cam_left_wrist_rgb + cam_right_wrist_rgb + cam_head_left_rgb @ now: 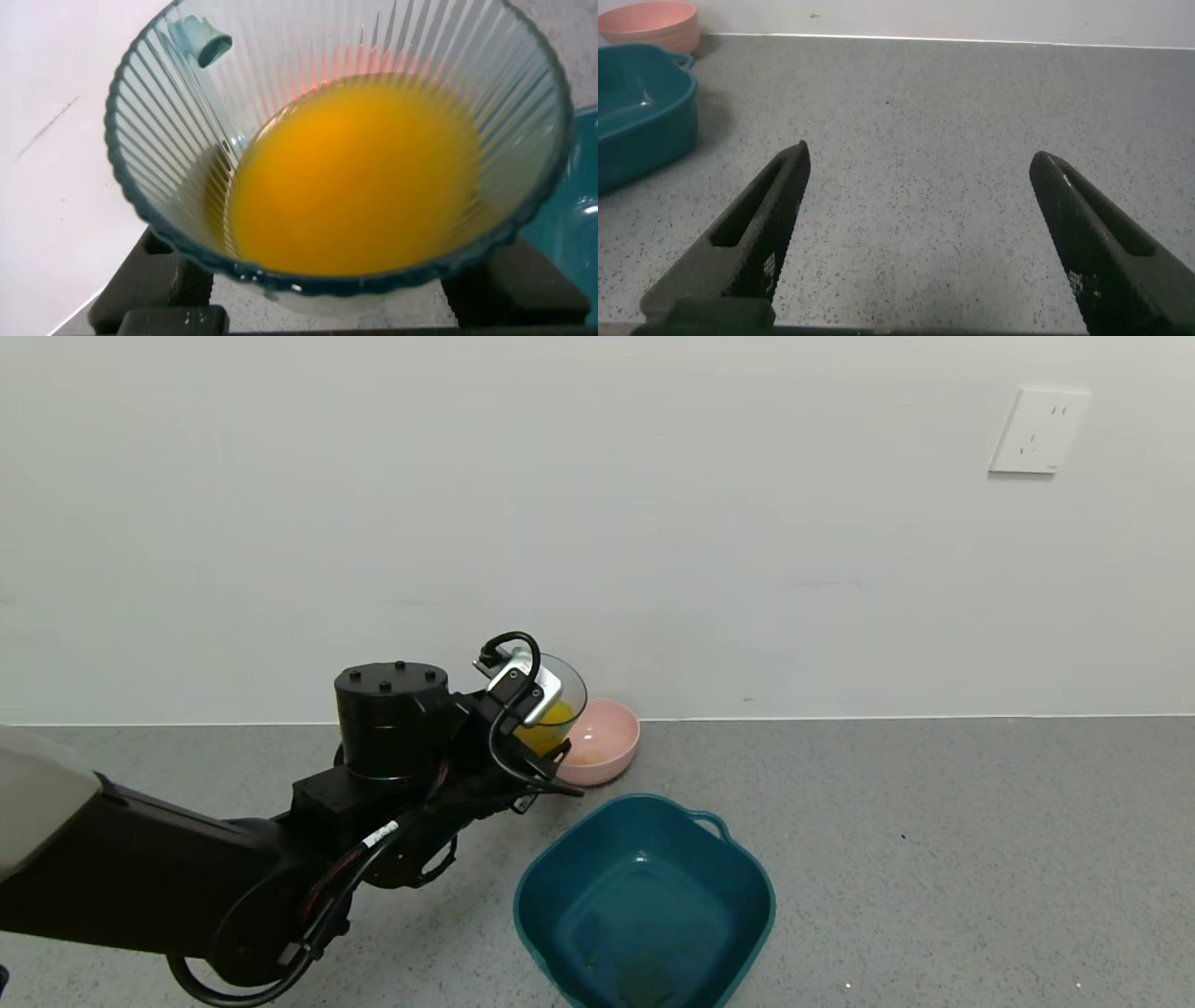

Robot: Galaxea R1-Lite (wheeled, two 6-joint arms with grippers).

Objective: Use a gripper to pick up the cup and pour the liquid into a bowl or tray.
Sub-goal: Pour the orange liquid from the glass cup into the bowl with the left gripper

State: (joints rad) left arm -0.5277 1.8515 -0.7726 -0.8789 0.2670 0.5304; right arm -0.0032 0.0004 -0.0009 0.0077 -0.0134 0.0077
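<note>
A grey speckled floor (934, 859) fills the lower part of the head view and meets a plain white wall (597, 523) along a straight line a little below mid-frame. A white socket plate (1038, 431) is fixed to the wall at the upper right of the frame. A small round pink bowl (607, 742) sits on the floor near the centre of the frame, right at the foot of the wall, with a pale yellowish trace inside it. In the right wrist view the same pink bowl (654, 23) shows at the upper left corner, against the wall.
</note>
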